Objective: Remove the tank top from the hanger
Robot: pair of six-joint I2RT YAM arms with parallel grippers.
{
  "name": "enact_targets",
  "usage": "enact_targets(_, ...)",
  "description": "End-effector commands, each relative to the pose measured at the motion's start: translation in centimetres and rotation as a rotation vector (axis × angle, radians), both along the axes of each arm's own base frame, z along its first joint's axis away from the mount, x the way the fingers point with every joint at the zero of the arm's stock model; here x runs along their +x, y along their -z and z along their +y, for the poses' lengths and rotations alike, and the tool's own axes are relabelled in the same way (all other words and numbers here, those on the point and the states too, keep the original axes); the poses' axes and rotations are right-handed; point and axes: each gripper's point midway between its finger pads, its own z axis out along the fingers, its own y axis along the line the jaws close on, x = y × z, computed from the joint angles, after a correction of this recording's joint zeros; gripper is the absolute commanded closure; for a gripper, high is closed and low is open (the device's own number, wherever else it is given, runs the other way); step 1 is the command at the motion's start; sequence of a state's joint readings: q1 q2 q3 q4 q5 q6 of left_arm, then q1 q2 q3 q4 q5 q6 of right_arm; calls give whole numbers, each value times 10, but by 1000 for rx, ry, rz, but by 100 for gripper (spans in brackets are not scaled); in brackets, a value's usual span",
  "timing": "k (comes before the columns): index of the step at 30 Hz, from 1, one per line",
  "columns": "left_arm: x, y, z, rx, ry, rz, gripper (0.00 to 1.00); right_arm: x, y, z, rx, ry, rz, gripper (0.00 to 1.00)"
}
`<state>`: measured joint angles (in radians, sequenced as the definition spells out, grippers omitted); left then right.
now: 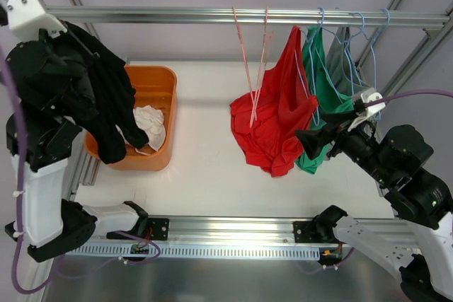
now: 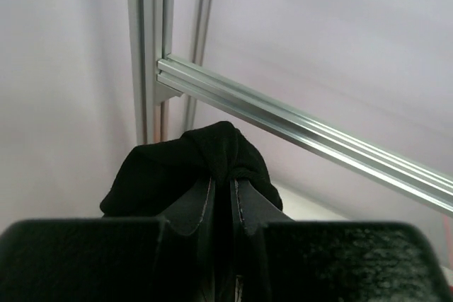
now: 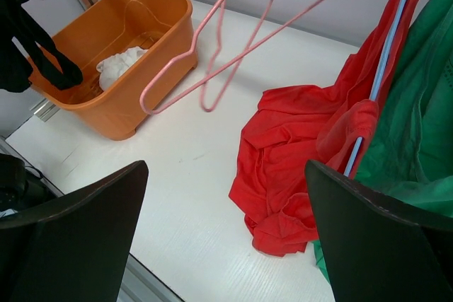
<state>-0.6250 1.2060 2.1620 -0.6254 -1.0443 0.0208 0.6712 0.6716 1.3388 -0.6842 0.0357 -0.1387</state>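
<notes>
White table (image 1: pixel 205 175): red top (image 3: pixel 297 146) just ahead of wide-open right claw (image 3: pixel 223 175), hung on blue hanger (image 3: pixel 386 61). Left wrist view shows left claw (image 2: pixel 223 196) clamped on black cloth (image 2: pixel 170 175); overhead adds bin (image 1: pixel 152 71) below.

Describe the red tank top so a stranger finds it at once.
Find the metal rail at the back. Right of the empty pink hangers, the red tank top droops from a blue hanger, its lower part heaped on the table. Its neighbour is a green garment.
</notes>
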Motion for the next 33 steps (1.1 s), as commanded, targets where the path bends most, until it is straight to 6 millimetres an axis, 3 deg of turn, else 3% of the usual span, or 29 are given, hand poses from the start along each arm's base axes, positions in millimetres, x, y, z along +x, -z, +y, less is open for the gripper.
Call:
enact_targets(1,48,7,-13,73,11,42,100,0,-24,5,51,-20,-50,1)
enact_targets(4,81,24,-19,82,31,85,100,1,-21,7,45,-22,-43,1)
enact_targets(7,108,58,-18,31,46,141,100,2,-19,7,45,-20,-38,0)
enact_targets(10,135,127,-15,-53,80,266,100,4,-15,7,36,-12,-27,1)
enact_targets(12,137,150,-12,-87,75,305,99,10,-15,5,28,15,-25,1)
enact_targets(13,134,169,-11,-107,67,336,70,12,-13,3,16,33,-13,1)
enact_targets(15,126,179,-10,-129,55,343,41,24,-20,-6,-14,113,2,0)
enact_targets(17,111,185,-12,-155,80,339,2,32,-19,-14,-87,160,17,0)
enact_targets(18,105,185,-13,-163,97,335,2,41,-31,-14,-102,183,14,1)
enact_targets(23,51,183,-36,-229,296,283,1,78,-38,-25,-194,253,84,1)
enact_targets(25,29,192,-60,-245,461,291,1,91,-42,-27,-201,262,111,0)
enact_targets(26,21,196,-70,-250,520,297,1,109,-32,-29,-230,289,146,2)
enact_targets(27,3,194,-86,-250,638,283,1,116,-29,-33,-260,308,153,5)
enact_targets(28,-3,214,-96,-255,695,325,1,122,-32,-37,-272,330,147,10)
enact_targets(30,-21,223,-100,-237,751,316,1,137,-26,-39,-312,354,163,20)
enact_targets(31,-23,243,-103,-232,771,355,1,142,-24,-40,-319,358,171,25)
enact_targets(32,-27,251,-102,-224,771,362,1,151,-21,-37,-319,346,185,37)
enact_targets(33,-34,253,-100,-214,771,345,2,157,-18,-36,-317,340,194,43)
